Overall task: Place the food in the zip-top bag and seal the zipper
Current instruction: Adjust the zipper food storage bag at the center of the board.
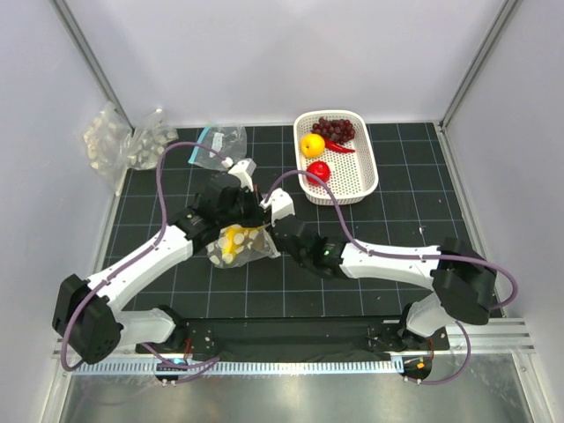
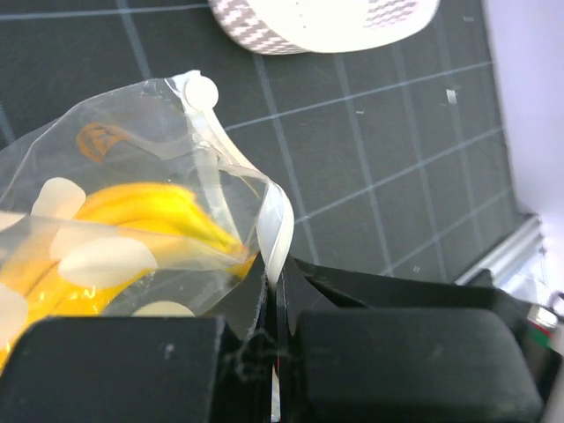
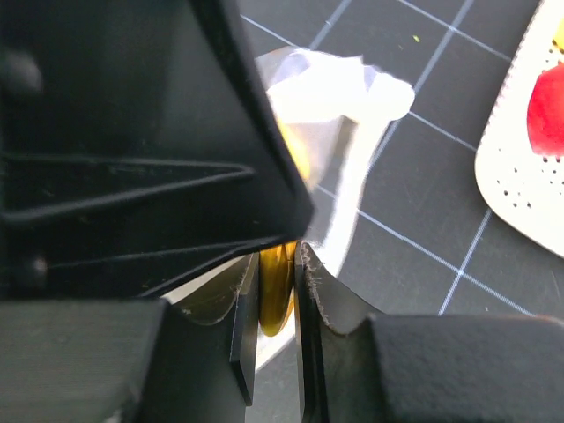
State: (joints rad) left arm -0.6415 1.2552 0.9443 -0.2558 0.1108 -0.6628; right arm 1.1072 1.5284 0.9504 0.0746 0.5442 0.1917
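Note:
The clear zip-top bag (image 1: 248,250) lies between my two grippers, with the yellow banana (image 1: 231,240) inside its mouth. My left gripper (image 1: 245,216) is shut on the bag's pale zipper rim (image 2: 278,231), which runs up from between its jaws (image 2: 275,271). The banana (image 2: 145,211) shows through the plastic in the left wrist view. My right gripper (image 1: 264,238) is shut on the banana (image 3: 277,286) at the bag's mouth (image 3: 328,97). The grape bunch (image 1: 337,129), round yellow fruit (image 1: 312,144), thin red chili (image 1: 340,147) and round red fruit (image 1: 319,171) lie in the white basket (image 1: 366,181).
A clear bag with a teal strip (image 1: 216,141) lies at the back left. Bumpy clear packs (image 1: 123,141) sit in the back left corner. The basket's rim shows in the left wrist view (image 2: 326,26) and the right wrist view (image 3: 515,176). Walls close the mat's sides.

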